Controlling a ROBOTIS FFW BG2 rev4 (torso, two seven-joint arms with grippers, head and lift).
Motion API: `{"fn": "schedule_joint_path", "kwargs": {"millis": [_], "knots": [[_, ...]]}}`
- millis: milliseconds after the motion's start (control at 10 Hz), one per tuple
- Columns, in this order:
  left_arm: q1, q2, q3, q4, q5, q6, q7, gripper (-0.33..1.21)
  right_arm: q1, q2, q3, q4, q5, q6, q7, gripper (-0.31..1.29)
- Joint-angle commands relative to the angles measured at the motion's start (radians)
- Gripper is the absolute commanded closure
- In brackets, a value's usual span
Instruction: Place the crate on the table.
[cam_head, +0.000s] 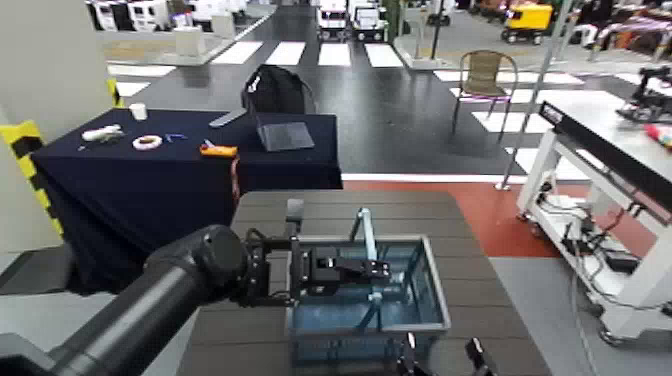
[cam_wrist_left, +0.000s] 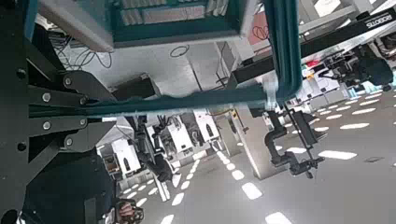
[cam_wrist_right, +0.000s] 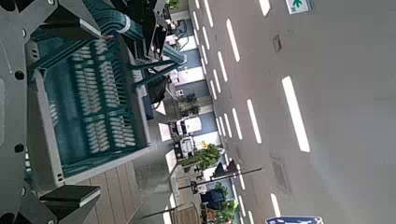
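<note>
The blue-grey lattice crate (cam_head: 400, 300) stands on the near half of the dark brown slatted table (cam_head: 330, 210). Its teal handle (cam_head: 366, 232) stands upright across the middle. My left gripper (cam_head: 362, 270) reaches in over the crate's left rim and is shut beside the handle. In the left wrist view the teal handle bar (cam_wrist_left: 187, 101) runs across beside the dark fingers. My right gripper (cam_head: 443, 360) is at the crate's near side, low in the head view, open with its fingers well apart. The right wrist view shows the crate's lattice wall (cam_wrist_right: 89, 103) close in front.
A navy-cloth table (cam_head: 120, 185) stands behind on the left with a tape roll (cam_head: 147, 142), a laptop (cam_head: 280, 132) and a black backpack (cam_head: 275, 88). A white-framed workbench (cam_head: 600, 140) stands on the right, with a chair (cam_head: 487, 75) farther back.
</note>
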Motion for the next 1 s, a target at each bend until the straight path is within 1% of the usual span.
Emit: {"fn": "schedule_joint_path", "kwargs": {"millis": [100, 500, 700, 800, 900, 1000], "knots": [[0.004, -0.001, 0.0, 0.01, 0.005, -0.015, 0.0, 1.03, 0.0, 0.001, 0.0, 0.002, 0.0, -0.004, 0.0, 0.13], [0.006, -0.004, 0.0, 0.026, 0.006, -0.039, 0.0, 1.03, -0.001, 0.0, 0.003, 0.003, -0.001, -0.007, 0.0, 0.13], [0.007, -0.009, -0.02, 0.043, 0.008, -0.072, -0.012, 1.03, -0.001, 0.0, 0.003, 0.005, -0.001, -0.011, 0.0, 0.13], [0.012, -0.012, -0.027, 0.043, 0.008, -0.079, -0.015, 0.94, -0.001, 0.0, 0.003, 0.005, -0.003, -0.013, 0.0, 0.13], [0.016, -0.012, -0.033, 0.043, 0.008, -0.093, -0.018, 0.67, -0.001, 0.0, 0.002, 0.005, -0.003, -0.013, 0.0, 0.13], [0.023, -0.012, -0.04, 0.043, 0.008, -0.099, -0.018, 0.57, 0.0, 0.0, 0.002, 0.005, -0.004, -0.013, 0.0, 0.13]]}}
